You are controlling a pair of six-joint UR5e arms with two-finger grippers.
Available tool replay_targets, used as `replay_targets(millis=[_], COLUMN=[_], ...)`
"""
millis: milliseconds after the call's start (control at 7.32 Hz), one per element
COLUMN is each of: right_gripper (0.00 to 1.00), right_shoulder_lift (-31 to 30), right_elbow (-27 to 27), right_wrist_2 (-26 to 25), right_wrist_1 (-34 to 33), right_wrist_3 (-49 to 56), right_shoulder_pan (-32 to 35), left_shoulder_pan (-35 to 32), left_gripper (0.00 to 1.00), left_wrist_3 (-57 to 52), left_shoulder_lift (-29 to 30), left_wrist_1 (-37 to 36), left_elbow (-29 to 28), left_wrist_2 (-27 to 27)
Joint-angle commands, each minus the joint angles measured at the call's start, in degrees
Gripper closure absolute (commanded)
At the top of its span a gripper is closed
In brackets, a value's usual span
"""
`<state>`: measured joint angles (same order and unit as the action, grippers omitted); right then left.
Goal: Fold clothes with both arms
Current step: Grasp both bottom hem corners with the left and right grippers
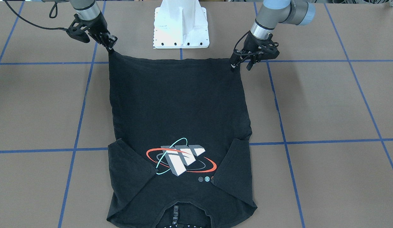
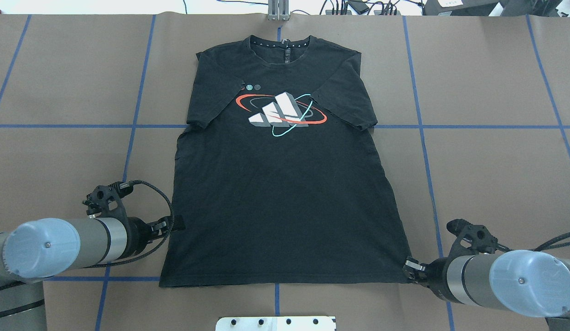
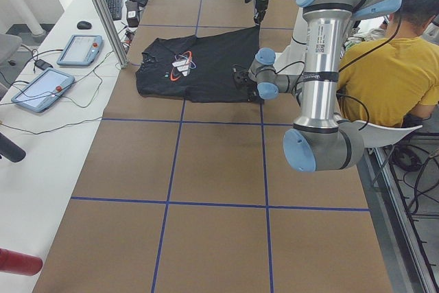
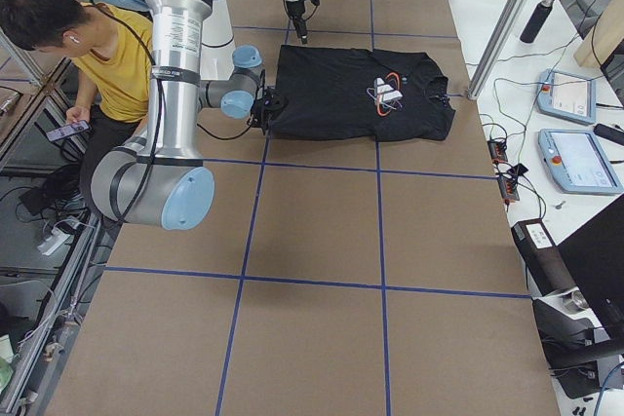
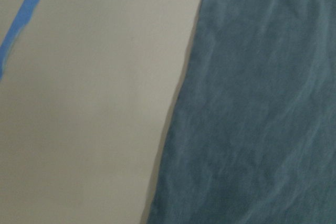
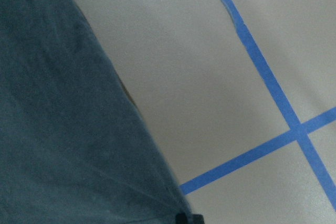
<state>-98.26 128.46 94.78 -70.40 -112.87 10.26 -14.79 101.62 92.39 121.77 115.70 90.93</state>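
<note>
The black T-shirt (image 1: 177, 104) (image 2: 285, 184) lies flat on the brown table, graphic up, collar at the far edge from the robot. Both sleeves lie angled in over the chest. My right gripper (image 1: 111, 47) is shut on the right hem corner, which is drawn to a point; it also shows in the overhead view (image 2: 408, 269). My left gripper (image 1: 235, 65) sits on the left side edge just above the hem (image 2: 174, 224) and is still wide open. The wrist views show only shirt edge (image 5: 252, 119) (image 6: 63, 129) and table.
The white pedestal base (image 1: 180, 25) stands just behind the hem. Blue tape lines (image 2: 423, 138) cross the table. A person in a yellow shirt (image 3: 384, 66) sits behind the robot. Tablets (image 3: 79, 49) and a metal post (image 3: 103, 12) stand beyond the collar.
</note>
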Motion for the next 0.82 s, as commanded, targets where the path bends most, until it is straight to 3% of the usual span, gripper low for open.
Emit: replay_targets(millis=[0, 683], right_gripper=[1.0, 1.0], right_shoulder_lift=[-0.1, 0.0], right_elbow=[0.0, -0.1], right_wrist_2=[0.1, 0.0], right_wrist_1=[-0.3, -0.3], right_wrist_3=[0.0, 0.0], right_shoulder_pan=[0.0, -0.1], left_shoulder_pan=[3.4, 5.0], left_gripper=[0.19, 0.25], left_wrist_3=[2.5, 2.7], left_shoulder_lift=[-0.6, -3.0], left_wrist_1=[0.0, -0.1], left_elbow=[0.1, 0.2], left_wrist_2=[-0.2, -0.1])
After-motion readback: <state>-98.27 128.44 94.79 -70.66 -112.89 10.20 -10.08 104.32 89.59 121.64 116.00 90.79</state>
